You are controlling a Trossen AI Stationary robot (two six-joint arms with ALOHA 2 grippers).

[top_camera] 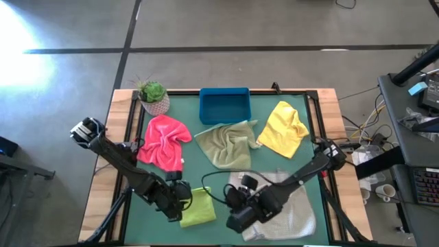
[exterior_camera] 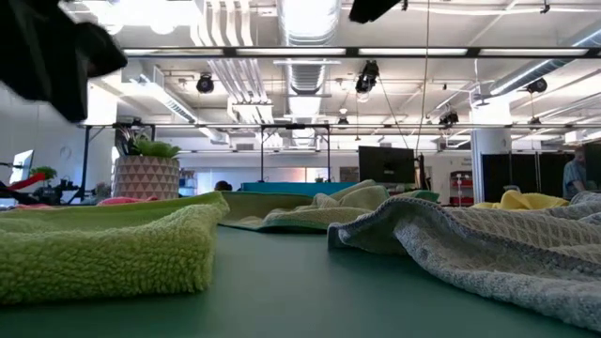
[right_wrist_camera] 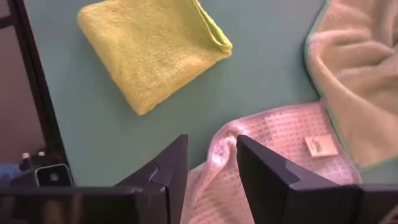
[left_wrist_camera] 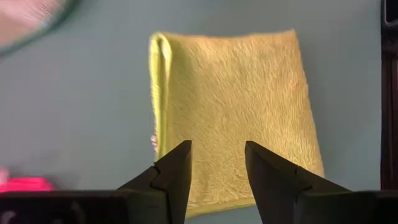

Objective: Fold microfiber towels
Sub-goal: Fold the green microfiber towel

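— So, where do our grippers stand?
— We see the left gripper (left_wrist_camera: 216, 163) parted, empty, over the folded lime green towel (top_camera: 197, 208) at the table's near edge. Our right gripper (right_wrist_camera: 211, 160) hangs parted above the light grey towel (top_camera: 291, 206), grasping nothing.

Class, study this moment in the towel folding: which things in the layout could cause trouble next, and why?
1. The right gripper hovers open above the grey towel, whose edge lies bunched; a pinch might catch several layers.
2. The folded lime green towel lies close under the open left gripper; a sweep could undo its fold.
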